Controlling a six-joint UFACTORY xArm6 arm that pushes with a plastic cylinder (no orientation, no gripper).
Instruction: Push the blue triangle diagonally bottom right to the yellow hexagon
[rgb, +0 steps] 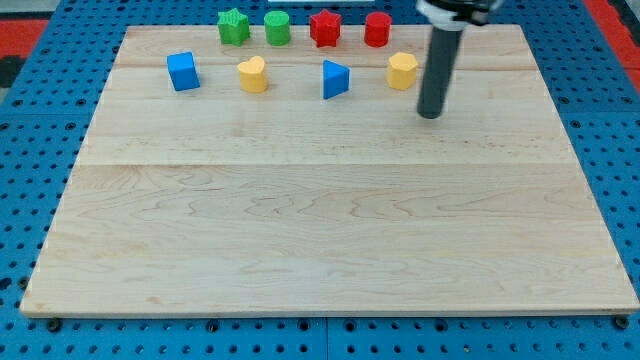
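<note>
The blue triangle (335, 79) lies near the view's top, a little right of centre. The yellow hexagon (402, 71) lies to its right, a gap apart. My tip (430, 113) rests on the board just right of and below the yellow hexagon, not touching it, and well right of the blue triangle.
A blue cube (183, 71) and a yellow heart (252, 74) lie in the same row at the view's left. Behind them stand a green star (233, 26), a green cylinder (277, 28), a red star (325, 28) and a red cylinder (377, 29). The wooden board (320, 220) sits on blue pegboard.
</note>
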